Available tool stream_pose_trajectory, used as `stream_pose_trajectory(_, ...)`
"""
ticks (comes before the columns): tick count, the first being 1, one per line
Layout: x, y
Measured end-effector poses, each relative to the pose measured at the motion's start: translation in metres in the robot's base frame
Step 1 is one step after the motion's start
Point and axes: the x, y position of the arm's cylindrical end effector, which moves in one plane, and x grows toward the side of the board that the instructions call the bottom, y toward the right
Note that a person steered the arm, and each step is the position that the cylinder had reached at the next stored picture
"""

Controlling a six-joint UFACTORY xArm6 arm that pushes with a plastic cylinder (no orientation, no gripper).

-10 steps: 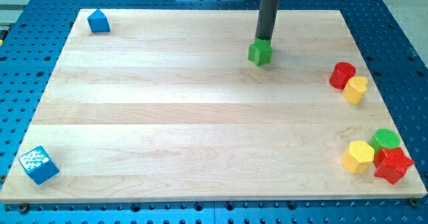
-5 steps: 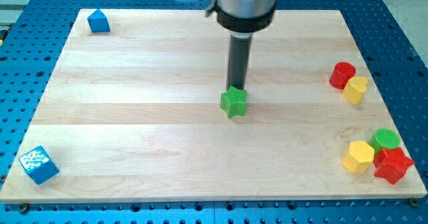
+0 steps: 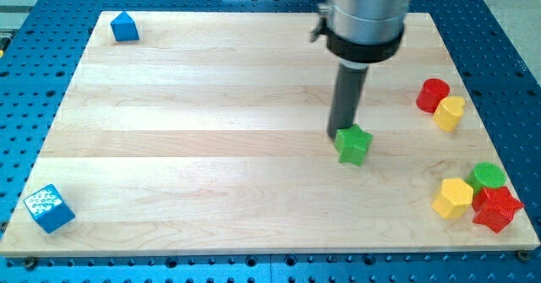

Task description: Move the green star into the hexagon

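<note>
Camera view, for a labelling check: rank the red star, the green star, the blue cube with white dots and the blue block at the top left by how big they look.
1. Red star and blue cube: alike, both near the view's bottom.
2. Green star.
3. Blue block, farthest up, so perhaps only seemingly smallest.

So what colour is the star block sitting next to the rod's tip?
Green; the green star shows clearly in the camera view, touching my tip.

Blue blocks (image 3: pixel 124 27), (image 3: pixel 47 208) at view's left corners; red cylinder (image 3: pixel 432 95), green cylinder (image 3: pixel 488 176), red star (image 3: pixel 496 209) right.
</note>
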Motion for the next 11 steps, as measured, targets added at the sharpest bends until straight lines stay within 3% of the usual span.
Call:
stream_pose_trajectory(4,0.067,-0.021)
stream_pose_trajectory(6,0.135,-0.030)
stream_pose_trajectory(8,0.130,-0.024)
stream_pose_trajectory(10,0.121,-0.093)
stream_pose_trajectory(11,0.105,-0.061)
